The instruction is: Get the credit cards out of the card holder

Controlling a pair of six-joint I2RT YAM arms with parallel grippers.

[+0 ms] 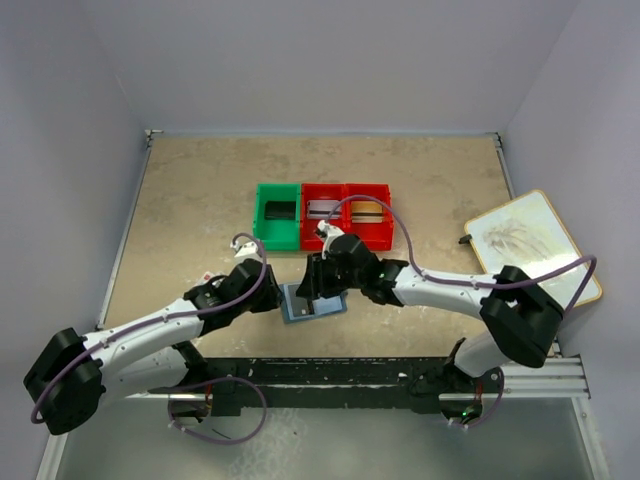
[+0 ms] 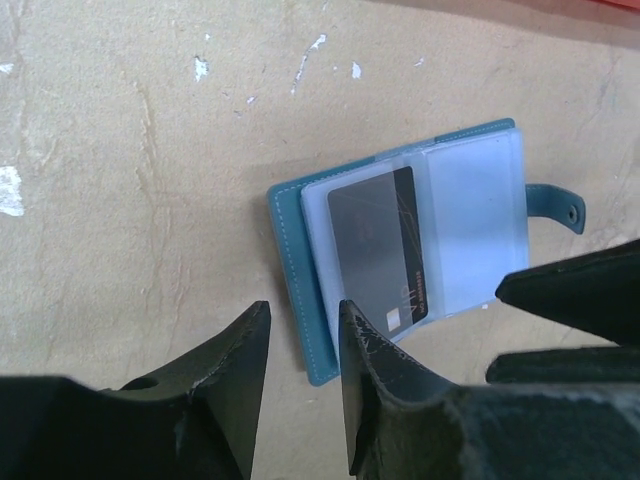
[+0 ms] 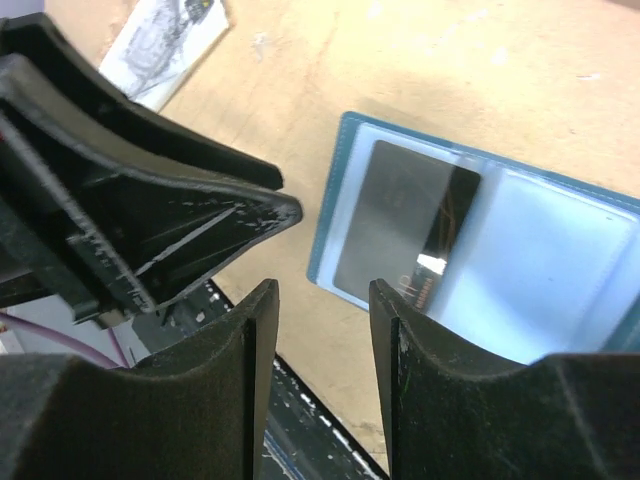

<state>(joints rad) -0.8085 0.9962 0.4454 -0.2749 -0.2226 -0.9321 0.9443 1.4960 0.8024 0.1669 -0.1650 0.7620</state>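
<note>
The blue card holder [image 1: 298,310] lies open on the table between my two grippers. In the left wrist view its sleeves face up, with a dark credit card [image 2: 375,245] in the left clear sleeve. The right sleeve [image 2: 475,225] looks empty. My left gripper [image 2: 300,318] is open and empty, just off the holder's near left corner. My right gripper [image 3: 322,292] is open and empty, just off the holder's edge [image 3: 328,215] beside the dark card [image 3: 400,225]. In the top view the left gripper [image 1: 276,297] and right gripper [image 1: 316,290] flank the holder.
A green bin [image 1: 277,235] and two joined red bins [image 1: 348,238] stand behind the holder. A silver-grey card [image 1: 322,209] and a gold card [image 1: 368,211] lie in the red bins. A wooden-edged drawing board [image 1: 533,243] lies at the right. A white packet [image 3: 165,40] lies nearby.
</note>
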